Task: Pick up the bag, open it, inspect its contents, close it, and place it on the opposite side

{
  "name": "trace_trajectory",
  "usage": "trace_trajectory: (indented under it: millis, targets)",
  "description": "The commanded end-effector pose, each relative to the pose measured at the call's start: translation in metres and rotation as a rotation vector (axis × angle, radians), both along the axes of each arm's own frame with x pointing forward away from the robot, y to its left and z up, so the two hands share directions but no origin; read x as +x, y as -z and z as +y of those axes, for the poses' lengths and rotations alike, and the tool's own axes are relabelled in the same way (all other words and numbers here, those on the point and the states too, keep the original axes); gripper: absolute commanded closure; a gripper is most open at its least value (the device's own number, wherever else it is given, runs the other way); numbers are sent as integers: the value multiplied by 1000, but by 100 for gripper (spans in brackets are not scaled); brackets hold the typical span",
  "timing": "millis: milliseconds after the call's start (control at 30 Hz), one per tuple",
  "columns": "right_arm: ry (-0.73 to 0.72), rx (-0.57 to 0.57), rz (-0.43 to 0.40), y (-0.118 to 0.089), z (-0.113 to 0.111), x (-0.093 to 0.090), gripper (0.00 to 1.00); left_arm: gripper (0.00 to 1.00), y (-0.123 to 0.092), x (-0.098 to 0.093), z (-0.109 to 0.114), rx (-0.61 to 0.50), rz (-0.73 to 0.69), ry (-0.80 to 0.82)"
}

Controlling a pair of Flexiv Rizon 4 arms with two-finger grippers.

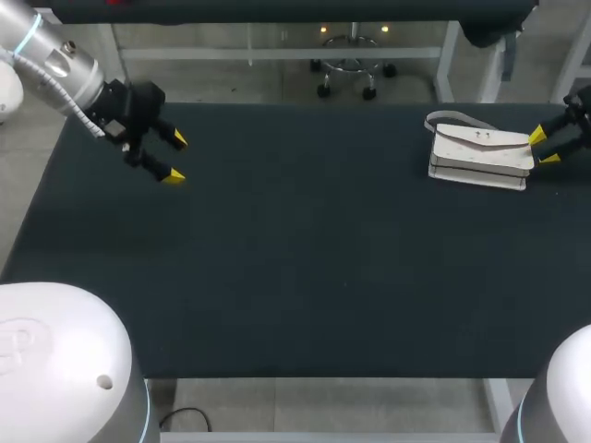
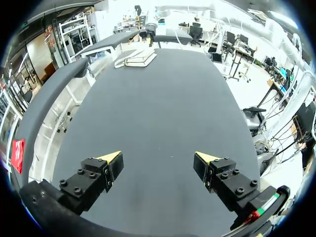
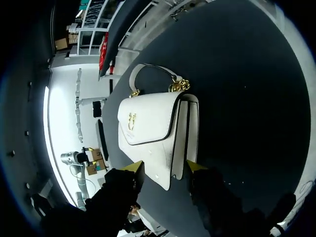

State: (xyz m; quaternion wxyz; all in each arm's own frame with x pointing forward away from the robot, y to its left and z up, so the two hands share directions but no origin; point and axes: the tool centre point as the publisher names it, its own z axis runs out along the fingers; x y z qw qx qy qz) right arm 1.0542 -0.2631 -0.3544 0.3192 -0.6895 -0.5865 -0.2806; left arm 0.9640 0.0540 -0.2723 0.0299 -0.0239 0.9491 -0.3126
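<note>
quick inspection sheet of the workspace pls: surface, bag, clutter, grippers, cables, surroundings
surface: dark table, flat and matte
job's things: white bag lying flat at the table's far right, flap shut, handle with gold links on the side away from the right gripper
clutter: nothing seen
grippers: left gripper open, over the table's left side, holding nothing; right gripper at the bag's right end, grip cannot be told
cables: black cable on the floor by the table's near edge
surroundings: nothing seen reaching over the table
</note>
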Motion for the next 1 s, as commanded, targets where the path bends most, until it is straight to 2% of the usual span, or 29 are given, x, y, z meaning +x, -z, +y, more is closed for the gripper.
trace_trajectory:
  millis: [33, 100, 333, 467, 533, 833, 900, 933, 1000]
  targets:
    - [-7, 8, 19, 6, 2, 6, 56, 0, 1, 0, 0, -2, -3, -1]
    - [0, 0, 26, 8, 3, 6, 60, 0, 1, 0, 0, -2, -3, -1]
    - [23, 14, 39, 19, 3, 4, 64, 0, 1, 0, 0, -2, -3, -1]
    - [27, 17, 38, 21, 5, 6, 79, 0, 1, 0, 0, -2, -3, -1]
    - [32, 21, 35, 21, 6, 7, 83, 0, 1, 0, 0, -2, -3, -1]
    - [49, 35, 30, 22, 7, 13, 82, 0, 1, 0, 0, -2, -3, -1]
    - [48, 37, 27, 21, 9, 14, 87, 0, 1, 0, 0, -2, -3, -1]
    - [47, 39, 25, 20, 9, 14, 100, 0, 1, 0, 0, -2, -3, -1]
    - [43, 46, 21, 18, 11, 13, 100, 0, 1, 0, 0, -2, -3, -1]
